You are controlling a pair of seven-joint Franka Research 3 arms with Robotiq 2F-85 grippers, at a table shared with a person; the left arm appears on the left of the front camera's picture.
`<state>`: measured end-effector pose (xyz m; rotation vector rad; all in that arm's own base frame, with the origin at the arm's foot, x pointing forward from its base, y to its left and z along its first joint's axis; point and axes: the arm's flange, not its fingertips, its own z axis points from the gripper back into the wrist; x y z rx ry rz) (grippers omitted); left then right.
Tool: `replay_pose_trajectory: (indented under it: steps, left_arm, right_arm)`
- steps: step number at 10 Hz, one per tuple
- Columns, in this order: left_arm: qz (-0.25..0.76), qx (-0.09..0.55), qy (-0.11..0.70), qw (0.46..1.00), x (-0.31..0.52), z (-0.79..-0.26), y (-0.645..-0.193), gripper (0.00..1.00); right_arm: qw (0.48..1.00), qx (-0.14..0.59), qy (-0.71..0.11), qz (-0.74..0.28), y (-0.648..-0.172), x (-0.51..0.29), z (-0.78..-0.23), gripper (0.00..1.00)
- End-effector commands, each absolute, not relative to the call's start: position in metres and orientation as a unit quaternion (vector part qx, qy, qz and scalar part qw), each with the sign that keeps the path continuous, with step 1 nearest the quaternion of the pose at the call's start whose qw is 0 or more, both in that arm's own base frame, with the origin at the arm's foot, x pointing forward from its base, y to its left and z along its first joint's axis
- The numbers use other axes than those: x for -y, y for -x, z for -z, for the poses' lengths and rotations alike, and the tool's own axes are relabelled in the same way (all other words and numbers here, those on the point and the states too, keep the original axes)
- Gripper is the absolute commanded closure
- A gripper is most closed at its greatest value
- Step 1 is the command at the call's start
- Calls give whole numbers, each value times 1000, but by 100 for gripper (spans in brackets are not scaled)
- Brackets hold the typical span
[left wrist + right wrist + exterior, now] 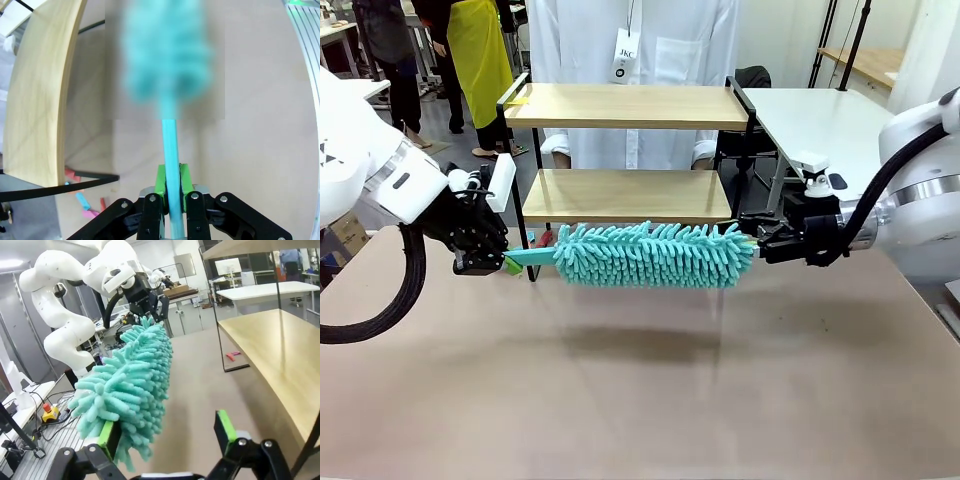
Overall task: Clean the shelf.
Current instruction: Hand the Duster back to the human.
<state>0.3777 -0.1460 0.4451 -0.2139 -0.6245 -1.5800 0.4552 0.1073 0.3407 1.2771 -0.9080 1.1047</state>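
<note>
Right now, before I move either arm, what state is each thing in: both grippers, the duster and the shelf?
left gripper: jaws shut on the duster's handle.
right gripper: jaws open around the duster's tip, not gripping.
teal duster: held level above the table, in front of the lower board.
shelf: upright, both boards bare.
small scraps: lying on the table by the shelf's foot.

Two-tier shelf (625,150) standing upright at the table's far side, behind a horizontal teal duster (655,254). Two light wooden boards in thin black frame, both bare.
</note>
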Motion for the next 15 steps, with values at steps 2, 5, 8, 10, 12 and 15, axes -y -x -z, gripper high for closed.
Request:
replay_pose_trajectory:
  steps: [2, 5, 8, 10, 12, 15]
  left_arm:
    - [696, 285, 102, 651, 146, -448, -377, 87]
    - [696, 285, 102, 651, 146, -448, -377, 87]
    - [696, 285, 102, 651, 146, -448, -377, 87]
    - [696, 285, 102, 651, 146, -448, -377, 87]
    - [696, 285, 102, 651, 146, -448, -377, 87]
    - [696, 285, 102, 651, 146, -448, -377, 87]
  right_arm:
    - [567, 410, -538, -469, -458, -112, -338, 0]
    - [571, 386, -548, -473, -454, -111, -337, 0]
    - [572, 388, -548, -471, -455, -109, -336, 0]
    - [555, 422, -545, -465, -451, -80, -351, 0]
    - [550, 432, -544, -464, -440, -65, -358, 0]
    - [547, 430, -541, -473, -432, -70, -353, 0]
